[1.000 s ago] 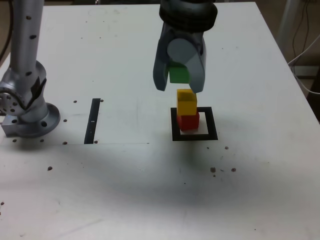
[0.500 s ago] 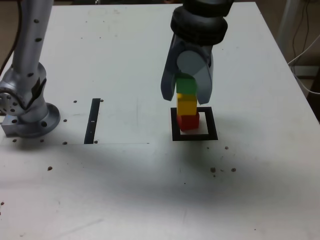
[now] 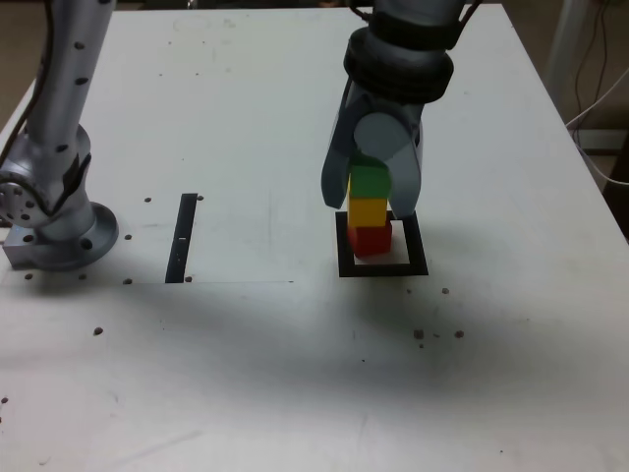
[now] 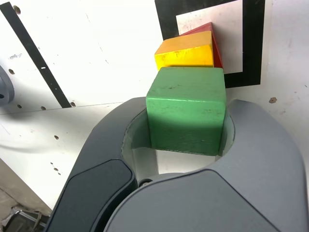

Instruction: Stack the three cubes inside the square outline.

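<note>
Currently | gripper [image 4: 186, 128] clamping green cube [image 4: 186, 111] | wrist view revealing both jaws gripping; exterior view showing red cube [image 3: 371, 242] inside outline [image 3: 417, 243]

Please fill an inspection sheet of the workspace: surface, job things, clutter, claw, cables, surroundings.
Surface: white table, dark spots, black strip
Job things: red cube inside square outline, toward its left side in the exterior view; yellow cube on red; green cube between claw fingers, whether resting on yellow unclear
Clutter: nothing seen
Claw: shut on green cube
Cables: thin cables beyond table's right edge, exterior view
Surroundings: pale post
</note>
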Motion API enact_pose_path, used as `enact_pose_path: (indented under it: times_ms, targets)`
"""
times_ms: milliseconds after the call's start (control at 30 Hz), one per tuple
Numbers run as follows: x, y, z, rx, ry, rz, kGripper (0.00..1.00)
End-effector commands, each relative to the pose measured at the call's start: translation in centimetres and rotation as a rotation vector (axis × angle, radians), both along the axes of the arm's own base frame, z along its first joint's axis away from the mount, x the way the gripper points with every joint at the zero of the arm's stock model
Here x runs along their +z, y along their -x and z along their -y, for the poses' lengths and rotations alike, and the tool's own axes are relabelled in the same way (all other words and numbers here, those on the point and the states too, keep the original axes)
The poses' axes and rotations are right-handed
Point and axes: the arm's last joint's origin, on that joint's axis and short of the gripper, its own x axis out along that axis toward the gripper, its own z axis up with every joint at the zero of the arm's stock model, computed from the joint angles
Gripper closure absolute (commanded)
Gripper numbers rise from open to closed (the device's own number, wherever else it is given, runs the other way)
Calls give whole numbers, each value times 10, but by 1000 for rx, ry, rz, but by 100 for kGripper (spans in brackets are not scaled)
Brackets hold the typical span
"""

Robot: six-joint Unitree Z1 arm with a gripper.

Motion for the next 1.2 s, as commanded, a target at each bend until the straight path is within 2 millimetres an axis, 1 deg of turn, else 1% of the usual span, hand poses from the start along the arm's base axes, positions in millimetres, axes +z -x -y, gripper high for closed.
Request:
enact_pose_path:
  times_ms: [0,33,67,100,233,267,300,333,467,733,833,933,1167]
  targets:
    - [-2,0,-2,2,-1,-12,75]
    - [-3,0,-2,3,-2,-14,74]
    - [-3,1,-3,4,-1,-17,69]
    - [-4,1,-3,5,0,-19,63]
    - [-6,1,-5,4,8,-25,25]
    - [-6,1,-5,3,10,-25,16]
    - [-6,1,-5,3,12,-26,9]
    - [-6,1,-5,3,13,-26,6]
    - [-7,1,-5,3,14,-27,2]
    - [-4,6,-6,4,11,-26,1]
    - [4,13,-8,4,-2,-9,1]
    - [16,23,-10,3,-19,20,1]
    - [43,55,-16,7,-62,82,1]
